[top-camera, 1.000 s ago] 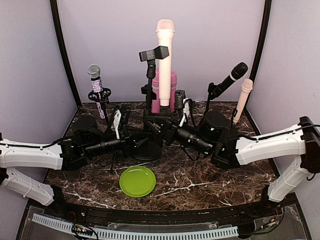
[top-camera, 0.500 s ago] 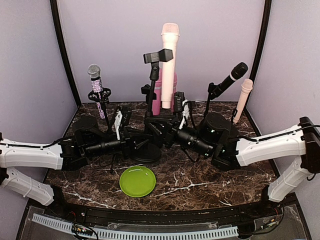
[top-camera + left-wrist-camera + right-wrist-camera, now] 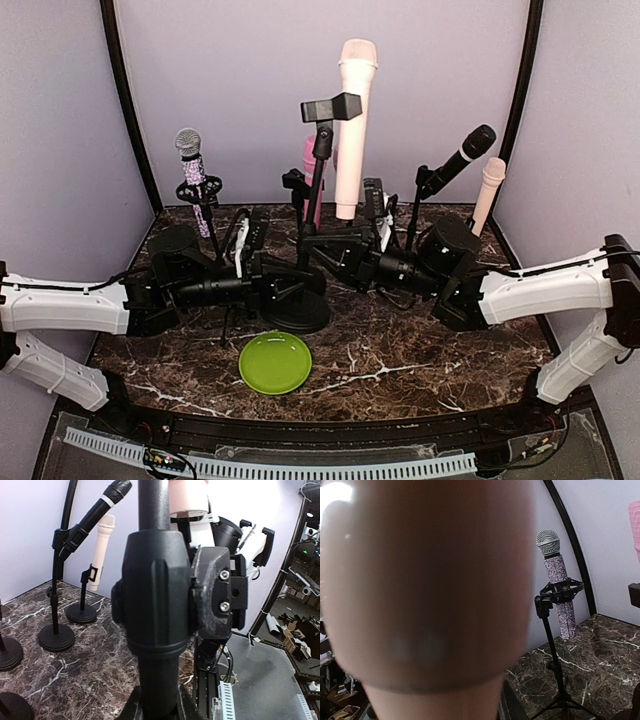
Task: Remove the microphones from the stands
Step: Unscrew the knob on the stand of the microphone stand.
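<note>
A tall pale pink microphone point(image 3: 355, 125) stands upright in the air just right of the empty black clip point(image 3: 330, 107) of the centre stand point(image 3: 318, 175). My right gripper point(image 3: 347, 238) is shut on the microphone's lower end; the microphone fills the right wrist view point(image 3: 420, 590) as a blur and hides the fingers. My left gripper point(image 3: 287, 287) is shut on the stand's pole low down, above its round base point(image 3: 296, 314). In the left wrist view the pole and its knob joint point(image 3: 155, 595) fill the centre, with the jaws closed on the pole at the bottom point(image 3: 161, 702).
A glitter microphone point(image 3: 192, 170) sits on a tripod stand at the back left, also in the right wrist view point(image 3: 557, 575). A black microphone point(image 3: 462, 155) and a small pale pink one point(image 3: 487, 200) stand on stands at the back right. A pink microphone point(image 3: 311, 175) stands behind the centre stand. A green plate point(image 3: 275, 362) lies in front.
The pale pink microphone has moved right, along with the clip. The stand's top has leaned slightly right. My right gripper has moved right with the microphone.
</note>
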`<state>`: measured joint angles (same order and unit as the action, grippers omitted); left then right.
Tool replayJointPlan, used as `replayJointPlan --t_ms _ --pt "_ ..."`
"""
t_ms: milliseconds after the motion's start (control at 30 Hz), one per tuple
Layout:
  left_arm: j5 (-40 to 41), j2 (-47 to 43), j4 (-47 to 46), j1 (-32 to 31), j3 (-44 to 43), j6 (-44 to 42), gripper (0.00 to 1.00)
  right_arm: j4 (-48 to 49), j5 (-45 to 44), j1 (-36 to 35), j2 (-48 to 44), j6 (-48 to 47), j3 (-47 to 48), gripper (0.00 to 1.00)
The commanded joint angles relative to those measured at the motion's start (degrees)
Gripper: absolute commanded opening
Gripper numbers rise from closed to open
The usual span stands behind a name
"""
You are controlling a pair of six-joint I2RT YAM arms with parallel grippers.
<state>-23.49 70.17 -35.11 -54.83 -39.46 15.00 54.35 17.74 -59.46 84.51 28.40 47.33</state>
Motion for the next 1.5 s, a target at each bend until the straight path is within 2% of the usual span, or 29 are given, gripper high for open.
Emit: replayJointPlan --t_ms 0,300,433,600,767,900,1067,1467 --pt "-11.6 -0.8 -7.2 -0.4 -3.8 0.1 0.00 5.8 12.6 2.1 -2.3 5.3 2.9 0.03" --pt "-17.8 1.3 -8.2 -0.5 -5.3 2.2 0.00 4.6 25.0 2.4 0.1 8.0 6.9 0.03" --pt "-17.9 1.4 -8.5 -0.6 -5.3 2.2 0.00 5.6 28.7 2.5 1.3 9.8 7.9 0.03" --pt "-15.4 0.6 -8.4 -0.7 -4.4 1.6 0.00 6.0 28.3 3.1 1.3 10.4 7.2 0.03" --pt "-11.2 -0.9 -7.9 -0.7 -3.2 -0.1 0.00 6.6 24.0 4.2 -0.1 9.8 5.1 0.09" --pt "-7.5 -2.3 -7.4 -0.7 -2.1 -1.1 0.00 4.6 18.1 4.3 -1.2 7.9 3.4 0.16" --pt "2.1 -4.5 -5.7 -0.7 -0.5 -1.5 0.00 3.2 11.1 4.3 -2.8 5.2 0.4 0.35" --pt "9.8 -7.9 -5.3 -0.7 1.3 -2.6 0.00 -1.9 0.9 3.9 -2.3 5.2 -2.4 0.64"
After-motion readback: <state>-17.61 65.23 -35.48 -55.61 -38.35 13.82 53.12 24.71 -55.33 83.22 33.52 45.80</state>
